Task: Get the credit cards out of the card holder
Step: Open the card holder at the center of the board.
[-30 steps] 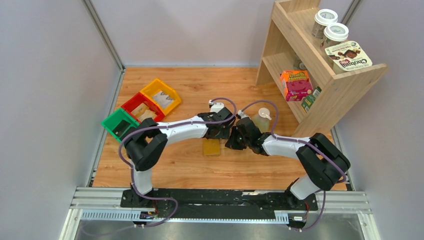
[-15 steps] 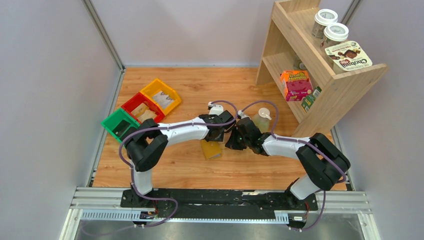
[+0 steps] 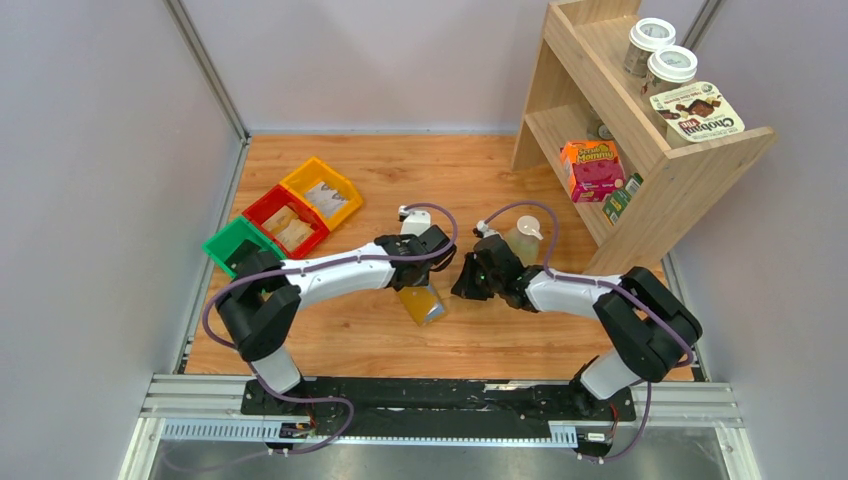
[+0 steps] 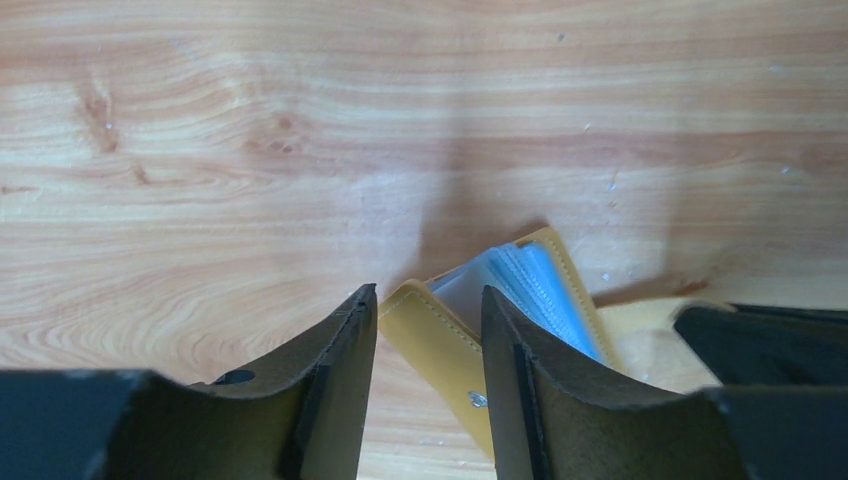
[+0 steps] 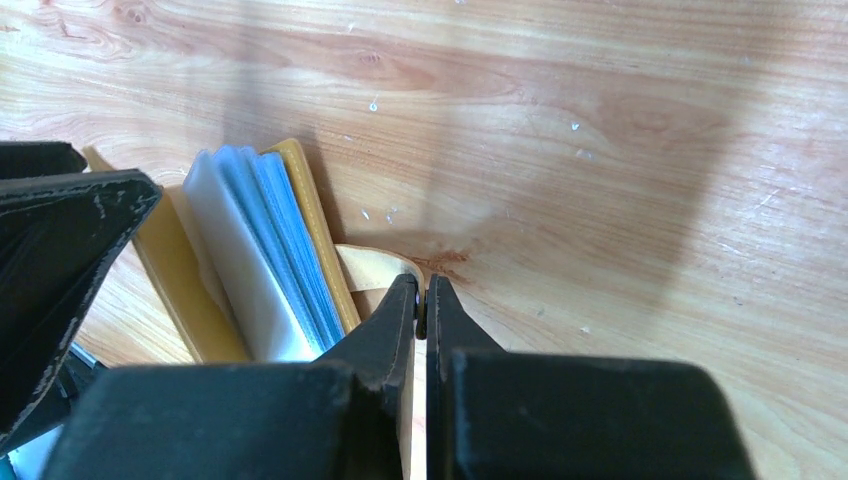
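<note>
Wood table (image 3: 340, 170): pale grained board; both arms reach towards its middle.
Left gripper (image 4: 427, 296): black fingers partway apart, straddling one yellow cover of the wallet, neither pad clearly pressing yet. It should probably close on that cover alone, leaving the cards free, then draw it away gently.
Right gripper (image 5: 422, 292): black fingers closed tight, seemingly pinching the wallet's thin pale-yellow flap. It probably needs to hold firm as the anchor so the fold can spread.
Card holder (image 3: 424, 305): small flat mustard-yellow leather-like folding wallet, on the table between the two grippers, partly open.
Credit cards (image 5: 270, 240): thin pale blue-grey rectangles fanned inside the fold, just beside the left gripper's right finger; none is out.
</note>
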Controlling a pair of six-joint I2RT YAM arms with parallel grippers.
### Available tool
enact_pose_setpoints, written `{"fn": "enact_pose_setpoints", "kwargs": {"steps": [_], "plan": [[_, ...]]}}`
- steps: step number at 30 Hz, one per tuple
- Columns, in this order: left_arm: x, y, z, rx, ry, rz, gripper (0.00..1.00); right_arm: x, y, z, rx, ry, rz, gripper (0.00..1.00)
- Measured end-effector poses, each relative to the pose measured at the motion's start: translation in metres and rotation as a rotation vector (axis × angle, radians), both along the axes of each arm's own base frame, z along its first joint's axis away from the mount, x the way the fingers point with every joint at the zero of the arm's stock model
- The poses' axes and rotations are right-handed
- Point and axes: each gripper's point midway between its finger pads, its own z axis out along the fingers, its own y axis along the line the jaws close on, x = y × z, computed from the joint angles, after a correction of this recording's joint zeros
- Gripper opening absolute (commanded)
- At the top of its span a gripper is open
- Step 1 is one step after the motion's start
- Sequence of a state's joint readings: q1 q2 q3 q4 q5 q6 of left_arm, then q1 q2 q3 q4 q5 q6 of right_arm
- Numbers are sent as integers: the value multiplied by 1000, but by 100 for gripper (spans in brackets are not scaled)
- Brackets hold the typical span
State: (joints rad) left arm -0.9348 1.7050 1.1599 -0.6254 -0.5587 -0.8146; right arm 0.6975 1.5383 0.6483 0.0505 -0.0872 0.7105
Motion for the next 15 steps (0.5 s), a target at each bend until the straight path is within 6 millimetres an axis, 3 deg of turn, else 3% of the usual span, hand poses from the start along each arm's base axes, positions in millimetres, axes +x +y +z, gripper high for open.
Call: {"fn": "enact_pose_setpoints", "kwargs": {"steps": [5,9,15], "plan": [[-14,15,4,-31,-2,14,38,-1,-1,1,2,-2,-1,0],[-23,22,6,-69,-3,21,38,-1,-3,0,-3,-5,-7,0],[-44,31,-7,-125,43,26,38,1,-8,2,-13,-24,-28,0]]}}
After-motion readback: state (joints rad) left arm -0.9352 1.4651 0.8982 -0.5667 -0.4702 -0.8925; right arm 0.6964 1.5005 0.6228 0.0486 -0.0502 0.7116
